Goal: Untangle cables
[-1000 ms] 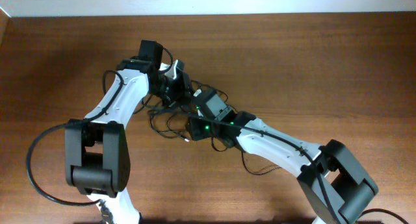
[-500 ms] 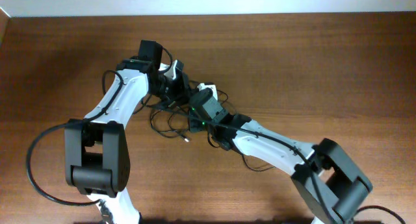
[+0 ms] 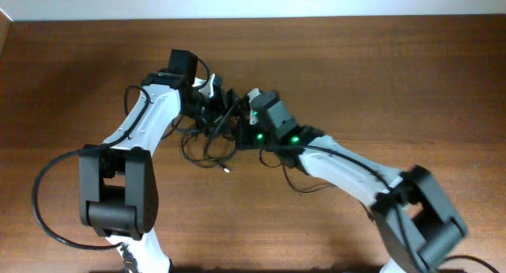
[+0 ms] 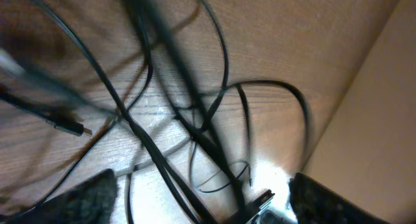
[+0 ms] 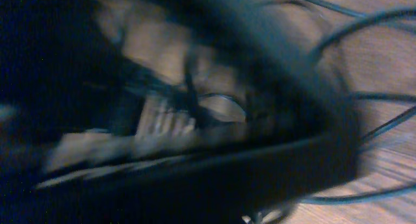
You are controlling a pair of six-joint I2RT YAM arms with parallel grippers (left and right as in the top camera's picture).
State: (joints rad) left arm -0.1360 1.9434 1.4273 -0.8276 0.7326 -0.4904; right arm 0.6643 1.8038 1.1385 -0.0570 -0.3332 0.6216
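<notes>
Jaws first: the left jaws stand wide apart in the left wrist view, the two fingers (image 4: 91,193) dark at the bottom corners, with several strands of the cables (image 4: 195,130) running loose between them, so nothing looks pinched there. The right jaws I cannot tell: the right wrist view is a dark smear with a few cords at its edge. From overhead both sets of jaws sit at the far edge of the knot (image 3: 207,138), nearly meeting over it. The knot itself lies on the tabletop (image 3: 395,75) between the two arms; one plug (image 3: 228,170) trails off its near side, and a slack loop (image 3: 299,184) strays from it under the right arm. I judge these cords light, limp and a bit slick, so a pull will drag the whole bunch rather than free one strand. I would pinch a single strand close to a free plug, where the harder body gives a surer hold, and draw it gently away from the knot, watching for snags.
</notes>
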